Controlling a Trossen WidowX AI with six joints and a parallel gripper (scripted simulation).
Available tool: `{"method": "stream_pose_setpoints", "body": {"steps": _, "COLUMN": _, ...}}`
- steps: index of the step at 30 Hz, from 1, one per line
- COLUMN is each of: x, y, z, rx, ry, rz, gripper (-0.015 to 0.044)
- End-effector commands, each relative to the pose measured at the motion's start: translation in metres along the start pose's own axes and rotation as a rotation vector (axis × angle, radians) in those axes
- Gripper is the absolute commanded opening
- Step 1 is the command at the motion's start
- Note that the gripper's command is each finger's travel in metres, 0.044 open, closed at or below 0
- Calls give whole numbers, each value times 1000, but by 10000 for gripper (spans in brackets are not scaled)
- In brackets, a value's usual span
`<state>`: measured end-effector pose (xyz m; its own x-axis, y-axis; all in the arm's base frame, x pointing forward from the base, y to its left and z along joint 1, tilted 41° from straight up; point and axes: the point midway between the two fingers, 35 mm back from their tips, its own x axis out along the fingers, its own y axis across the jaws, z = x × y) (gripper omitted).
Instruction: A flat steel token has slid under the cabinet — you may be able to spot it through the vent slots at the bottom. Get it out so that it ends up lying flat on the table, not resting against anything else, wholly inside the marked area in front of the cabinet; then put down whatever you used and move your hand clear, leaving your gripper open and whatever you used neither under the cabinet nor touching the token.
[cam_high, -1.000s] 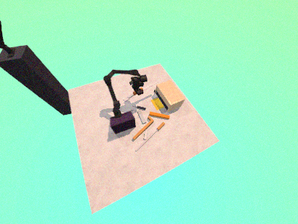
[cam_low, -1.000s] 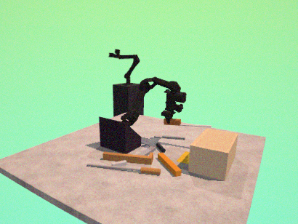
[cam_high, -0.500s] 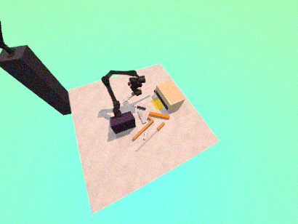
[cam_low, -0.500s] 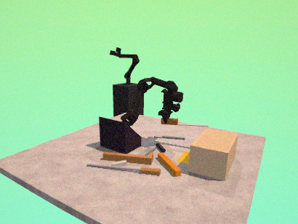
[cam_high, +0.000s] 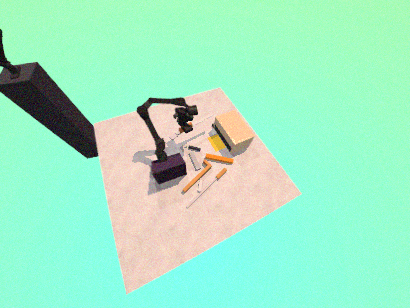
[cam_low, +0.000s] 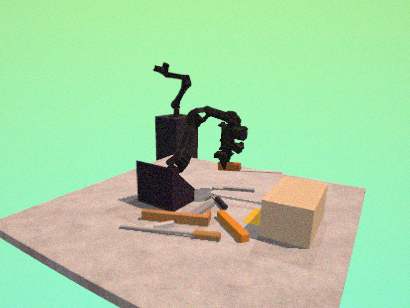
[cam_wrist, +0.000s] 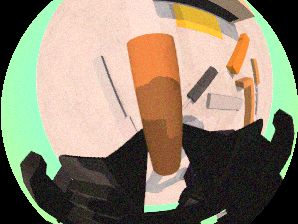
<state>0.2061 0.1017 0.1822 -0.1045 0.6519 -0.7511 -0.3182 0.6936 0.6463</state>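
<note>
My gripper (cam_high: 187, 129) (cam_low: 224, 166) (cam_wrist: 161, 129) is shut on the orange handle (cam_high: 183, 129) (cam_low: 232, 166) (cam_wrist: 155, 65) of a tool. Its thin rod (cam_low: 262, 171) extends toward the right in the exterior view; the wrist view shows the handle large between the fingers. How high the tool is above the table is hard to tell. The tan cabinet (cam_high: 234, 126) (cam_low: 287, 220) stands with a dark slotted gap at its base. The yellow marked area (cam_high: 217, 142) (cam_low: 253, 217) (cam_wrist: 200, 22) lies in front of it. I cannot make out the token in any view.
An orange block (cam_high: 219, 159) (cam_low: 233, 226) (cam_wrist: 238, 54) lies near the marked area. An L-shaped orange bar (cam_high: 196, 178) (cam_low: 175, 217), an orange-handled rod (cam_high: 221, 174) (cam_low: 207, 235), a dark handle (cam_high: 194, 148) (cam_low: 220, 202) (cam_wrist: 202, 84) and grey pieces lie between cabinet and arm base.
</note>
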Motion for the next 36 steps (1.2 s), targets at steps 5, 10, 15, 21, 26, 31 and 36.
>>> {"method": "stream_pose_setpoints", "body": {"steps": 5, "x": -3, "y": 0, "z": 0, "rx": 40, "ry": -17, "rz": -5, "gripper": 0}}
{"method": "stream_pose_setpoints", "body": {"steps": 10, "x": -3, "y": 0, "z": 0, "rx": 80, "ry": -17, "rz": -5, "gripper": 0}}
{"method": "stream_pose_setpoints", "body": {"steps": 15, "x": -3, "y": 0, "z": 0, "rx": 120, "ry": -17, "rz": -4, "gripper": 0}}
{"method": "stream_pose_setpoints", "body": {"steps": 21, "x": -3, "y": 0, "z": 0, "rx": 168, "ry": -17, "rz": -4, "gripper": 0}}
{"method": "stream_pose_setpoints", "body": {"steps": 26, "x": -3, "y": 0, "z": 0, "rx": 207, "ry": -17, "rz": -4, "gripper": 0}}
{"method": "stream_pose_setpoints", "body": {"steps": 31, "x": -3, "y": 0, "z": 0, "rx": 246, "ry": -17, "rz": -3, "gripper": 0}}
{"method": "stream_pose_setpoints", "body": {"steps": 36, "x": -3, "y": 0, "z": 0, "rx": 286, "ry": -17, "rz": -3, "gripper": 0}}
